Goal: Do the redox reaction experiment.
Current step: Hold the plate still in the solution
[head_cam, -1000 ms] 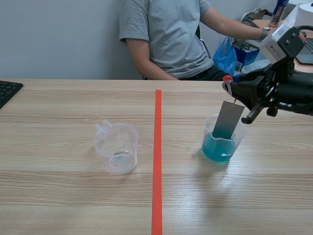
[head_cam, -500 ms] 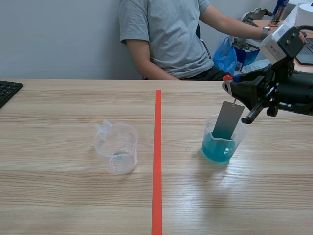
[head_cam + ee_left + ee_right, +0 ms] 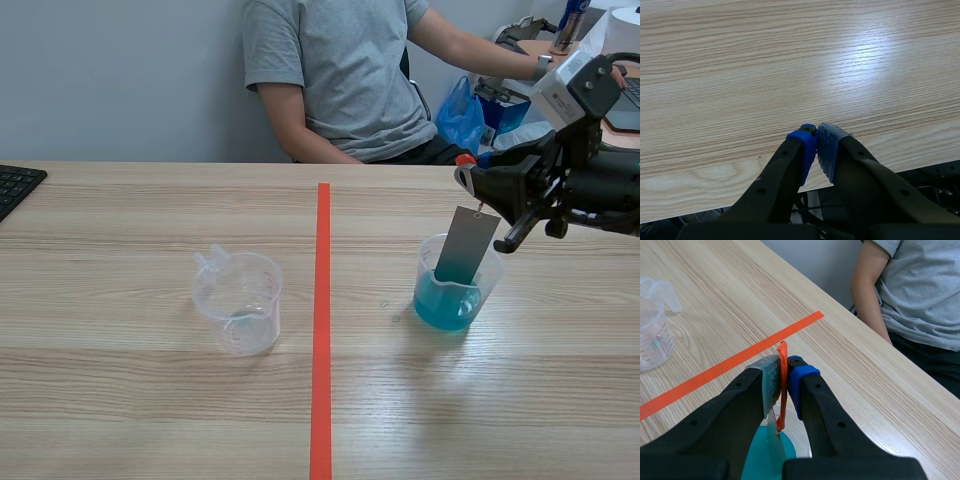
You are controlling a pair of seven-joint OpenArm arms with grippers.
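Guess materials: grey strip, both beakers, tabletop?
Grey strip, hung by an orange-red tie from the right end effector: likely sheet metal, matte; thin, flat, crisp edges. Coated plastic possible.
Blue-liquid beaker and second beaker: probably clear plastic; faintly cloudy walls, moulded spout on the second.
Tabletop: wood-grain laminate or veneer, low sheen; can't tell which.

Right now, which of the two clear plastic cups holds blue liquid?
The cup under the right gripper, holding a grey metal plate; the other cup looks empty.

Keyboard (image 3: 18, 185) cut by the edge; beaker (image 3: 760, 462) mostly visible under right tool (image 3: 782, 372)
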